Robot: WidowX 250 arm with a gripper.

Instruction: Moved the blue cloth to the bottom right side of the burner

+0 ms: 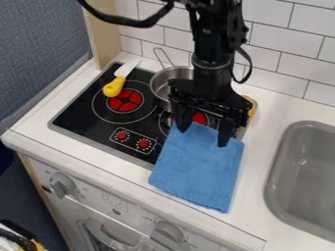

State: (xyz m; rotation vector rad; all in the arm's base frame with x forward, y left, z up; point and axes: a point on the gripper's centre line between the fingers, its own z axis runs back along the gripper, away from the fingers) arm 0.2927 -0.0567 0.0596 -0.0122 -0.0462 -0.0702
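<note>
Black two-finger gripper (203, 134) over the cooktop's (83, 115) four o'clock side, fingers spread. Blue cloth (200, 169) beneath, lying flat from the cooktop's five o'clock edge onto white counter (262, 162). Metal saucepan (159, 87) at one o'clock; yellow-handled knife (115, 87) at ten, on the left burner.

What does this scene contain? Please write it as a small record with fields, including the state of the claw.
cloth: blue fabric cloth, over the lower right of the black stove top and onto the white counter
claw: black two-finger claw, at the cloth's upper edge, fingers apart
pot: silver metal pot, rear of stove
utensil: yellow-handled utensil with pale blade, left side of stove
sink: grey basin, right of cloth
</note>
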